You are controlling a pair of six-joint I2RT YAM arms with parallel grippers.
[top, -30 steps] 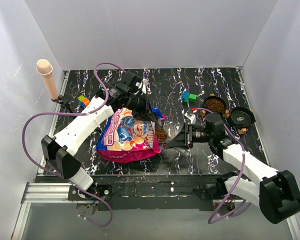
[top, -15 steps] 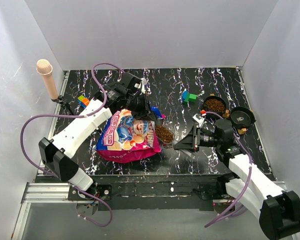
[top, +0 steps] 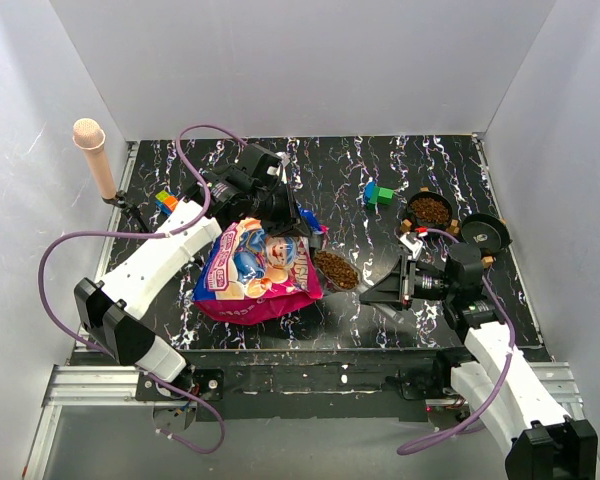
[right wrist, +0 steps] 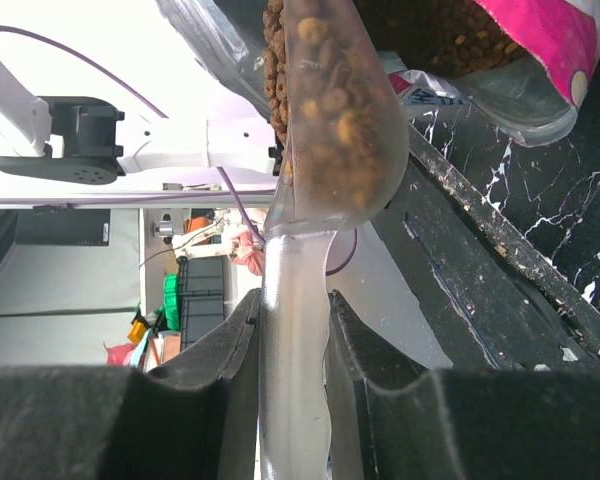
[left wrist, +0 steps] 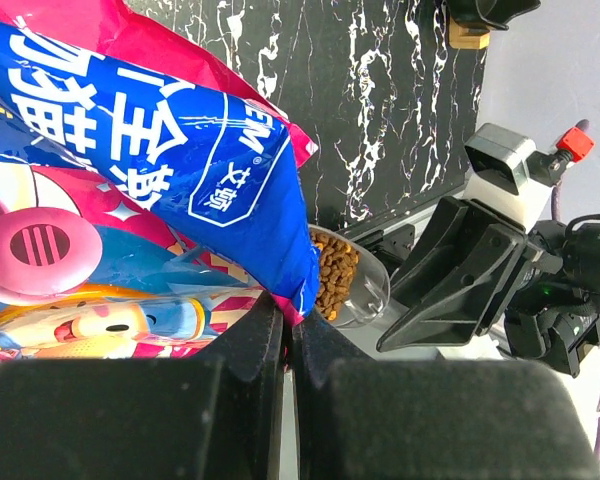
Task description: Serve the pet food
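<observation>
The magenta-pink pet food bag (top: 258,270) lies on the black marbled table, its open mouth facing right. My left gripper (top: 302,226) is shut on the bag's top edge (left wrist: 285,300). My right gripper (top: 385,288) is shut on the handle (right wrist: 295,360) of a clear plastic scoop (top: 336,269) heaped with brown kibble (right wrist: 325,95). The scoop is just outside the bag's mouth, to its right. It also shows in the left wrist view (left wrist: 345,285). A black bowl (top: 431,209) holding kibble and a second black bowl (top: 481,235) that looks empty stand at the right.
Blue and green toy blocks (top: 378,193) lie near the back centre. More coloured blocks (top: 166,201) lie at the back left by a pink-topped post (top: 94,152). White walls close in the table on three sides.
My right gripper has drawn the full scoop out of the bag and to the right. The right arm has pulled back toward the front right. The left gripper keeps its hold on the bag.
</observation>
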